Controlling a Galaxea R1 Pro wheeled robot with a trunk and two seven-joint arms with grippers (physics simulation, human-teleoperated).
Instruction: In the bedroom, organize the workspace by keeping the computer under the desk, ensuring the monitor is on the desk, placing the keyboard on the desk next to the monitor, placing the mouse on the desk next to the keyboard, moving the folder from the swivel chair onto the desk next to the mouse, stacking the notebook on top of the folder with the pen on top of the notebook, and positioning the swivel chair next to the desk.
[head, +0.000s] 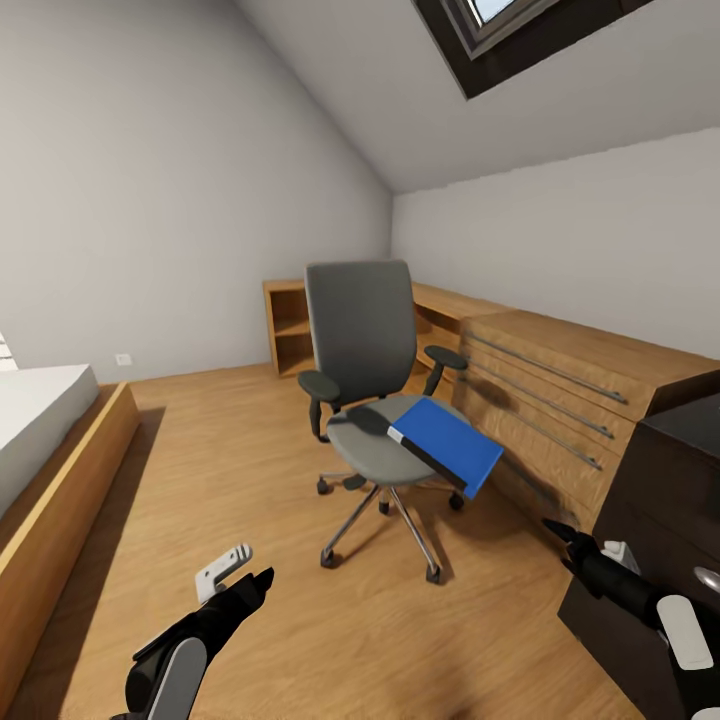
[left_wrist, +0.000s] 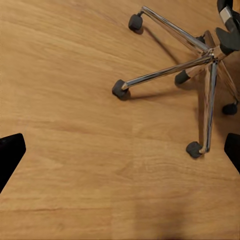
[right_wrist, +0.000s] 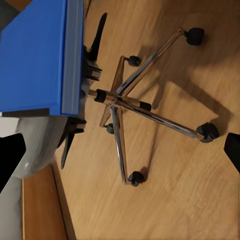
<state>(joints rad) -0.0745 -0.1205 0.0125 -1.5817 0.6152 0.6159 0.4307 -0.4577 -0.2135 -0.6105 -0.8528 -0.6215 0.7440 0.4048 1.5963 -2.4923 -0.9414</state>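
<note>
Both arms are black with pale grey oval panels on the forearm shells. The left gripper (head: 262, 578) ends in tapered black fingers, with a white bracket beside them — a slotted, angular piece. The right gripper (head: 556, 530) tapers likewise to slim black fingertips; a small white block sits behind its jaws.

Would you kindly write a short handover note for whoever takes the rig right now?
Left gripper: open, empty, low over the floor.
Right gripper: open, empty, near the dark desk.
Blue folder lies on the swivel chair seat, overhanging its edge on the oak unit's side.
Done: nothing visible yet.
Left: folder to desk, chair beside desk; the other items are out of view.
</note>
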